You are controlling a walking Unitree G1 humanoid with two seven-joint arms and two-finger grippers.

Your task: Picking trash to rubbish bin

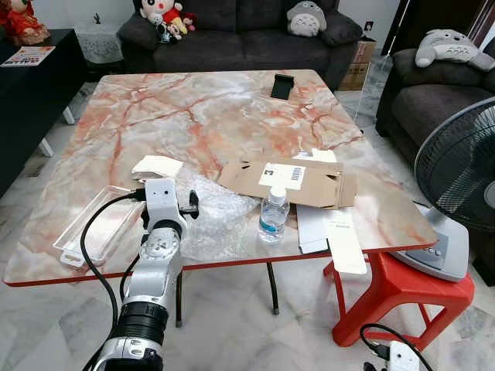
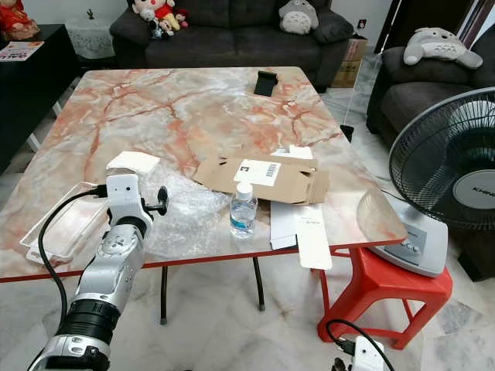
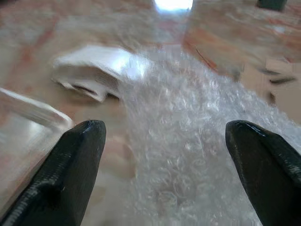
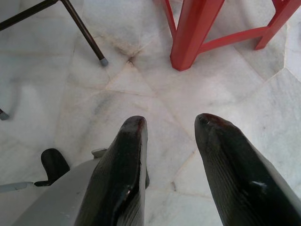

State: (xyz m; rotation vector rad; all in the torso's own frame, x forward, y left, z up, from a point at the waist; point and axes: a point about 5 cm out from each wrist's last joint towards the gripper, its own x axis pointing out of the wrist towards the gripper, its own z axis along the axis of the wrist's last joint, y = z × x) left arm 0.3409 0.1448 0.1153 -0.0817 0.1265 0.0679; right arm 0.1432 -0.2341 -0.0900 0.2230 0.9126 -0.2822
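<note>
On the marble table (image 1: 193,108), near its front edge, lies a crumpled sheet of bubble wrap (image 1: 220,220). My left arm (image 1: 164,212) reaches over that edge. In the left wrist view my left gripper (image 3: 164,129) stands open, fingers wide apart, low over the bubble wrap (image 3: 188,160). A white package (image 1: 157,167) lies just beyond it, and a clear plastic tray (image 1: 97,224) lies to its left. A flattened cardboard box (image 1: 290,183), a water bottle (image 1: 273,215) and white papers (image 1: 332,232) sit to the right. My right gripper (image 4: 171,120) hangs open over the floor.
A red stool (image 1: 394,294) stands by the table's right front corner, with a standing fan (image 1: 460,178) on it. A small black object (image 1: 282,86) rests at the table's far side. A dark sofa (image 1: 240,31) and an armchair (image 1: 433,93) lie behind, and a black cabinet (image 1: 31,93) to the left.
</note>
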